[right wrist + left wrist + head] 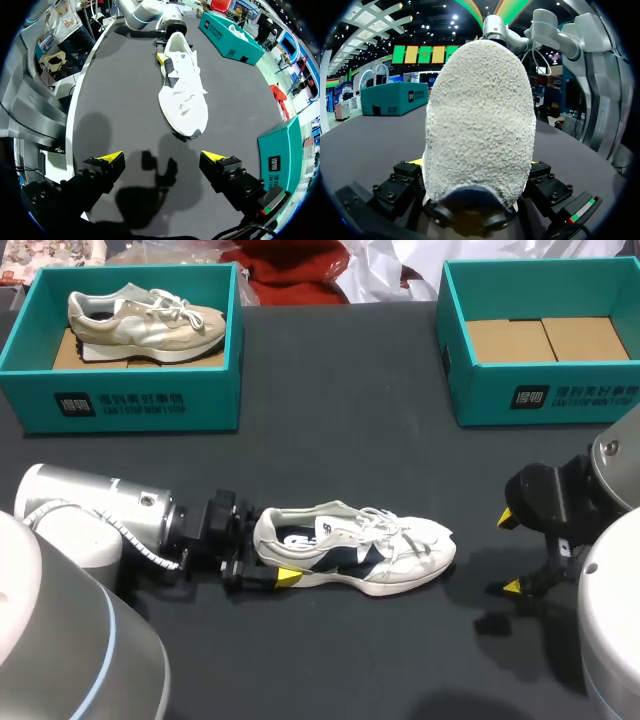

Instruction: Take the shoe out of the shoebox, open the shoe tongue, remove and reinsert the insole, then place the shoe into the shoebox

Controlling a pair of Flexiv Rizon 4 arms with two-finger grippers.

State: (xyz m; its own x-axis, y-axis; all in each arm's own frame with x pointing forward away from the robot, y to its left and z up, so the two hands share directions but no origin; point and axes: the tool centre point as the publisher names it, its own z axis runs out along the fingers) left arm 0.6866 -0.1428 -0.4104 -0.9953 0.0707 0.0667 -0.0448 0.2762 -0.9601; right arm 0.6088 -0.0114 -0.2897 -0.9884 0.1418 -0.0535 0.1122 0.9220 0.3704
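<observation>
The white shoe (479,115), heel clamped in the left end effector (476,164), blocks most of the left wrist view; the yellow tips are all but buried beside the heel, and the tabletop (370,145) straight ahead of them is hidden; from the head camera, the far finger is lost behind the heel at the shoe's 9 o'clock; a dark insole can be seen inside; the right shoebox (540,395) is cut off at 3 o'clock; the left arm (70,570) and right arm (612,570) run out of frame at 8 and 4 o'clock.
</observation>
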